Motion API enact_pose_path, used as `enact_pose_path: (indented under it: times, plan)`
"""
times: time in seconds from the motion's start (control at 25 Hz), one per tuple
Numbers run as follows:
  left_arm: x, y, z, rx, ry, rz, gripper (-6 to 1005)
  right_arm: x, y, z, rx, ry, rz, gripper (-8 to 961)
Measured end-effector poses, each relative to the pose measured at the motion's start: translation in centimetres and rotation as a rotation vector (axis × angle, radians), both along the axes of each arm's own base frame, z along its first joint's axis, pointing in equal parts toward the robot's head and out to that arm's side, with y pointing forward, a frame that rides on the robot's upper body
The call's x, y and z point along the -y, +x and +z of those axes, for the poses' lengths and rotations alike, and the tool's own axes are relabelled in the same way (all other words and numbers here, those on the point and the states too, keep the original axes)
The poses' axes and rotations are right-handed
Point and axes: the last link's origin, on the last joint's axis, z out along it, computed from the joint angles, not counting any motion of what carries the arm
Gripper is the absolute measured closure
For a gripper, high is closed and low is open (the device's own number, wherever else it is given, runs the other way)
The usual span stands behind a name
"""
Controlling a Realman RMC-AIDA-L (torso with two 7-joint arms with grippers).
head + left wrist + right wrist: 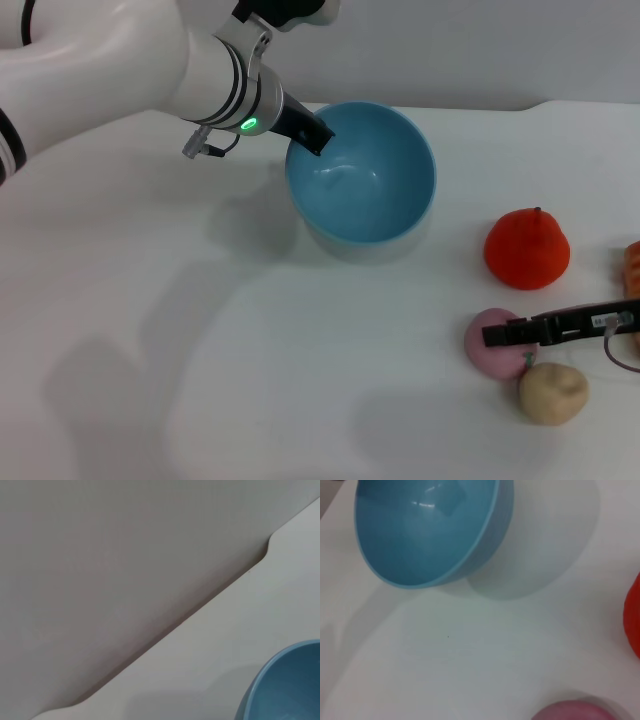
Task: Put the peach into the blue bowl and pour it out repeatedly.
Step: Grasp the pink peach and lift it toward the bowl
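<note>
**newbie:** Jaws first, what are they doing?

**regular:** Right gripper (512,334) reaches in from the right edge near the front, its dark jaws sitting over the peach (497,345), but I honestly can't tell if they're clamped or apart. The peach is on the white surface (250,380), touching the beige potato (552,392) just in front of it. A bit farther back sits the orange-red fruit (527,248), clear of both.

**newbie:** And the bowl?

**regular:** The blue bowl (362,172) is toward the back edge, tipped a bit, mouth facing the front, nothing inside. Left gripper (312,136) comes in from the back left with its jaws closed on the bowl's rim. Right wrist view shows the bowl's hollow and a sliver of peach.
</note>
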Motion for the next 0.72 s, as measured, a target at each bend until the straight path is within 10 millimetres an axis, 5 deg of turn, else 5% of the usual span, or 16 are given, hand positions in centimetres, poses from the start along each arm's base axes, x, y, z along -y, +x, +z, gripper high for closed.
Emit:
enact_pose_path:
  times: [0.16,0.6,0.72]
  plan:
    - [0.0,0.0,0.0,0.000,0.000,-0.002,999,0.1,0.1,-0.1,0.019,-0.017,0.006,418]
    - [0.1,0.1,-0.3,-0.004,-0.005,-0.009,1000,-0.3,-0.2,0.0,0.032,-0.010,0.023,825]
    - [0.2,0.0,-0.3,-0.005,-0.007,-0.007,1000,-0.8,-0.7,0.4,0.016,0.012,0.039,841]
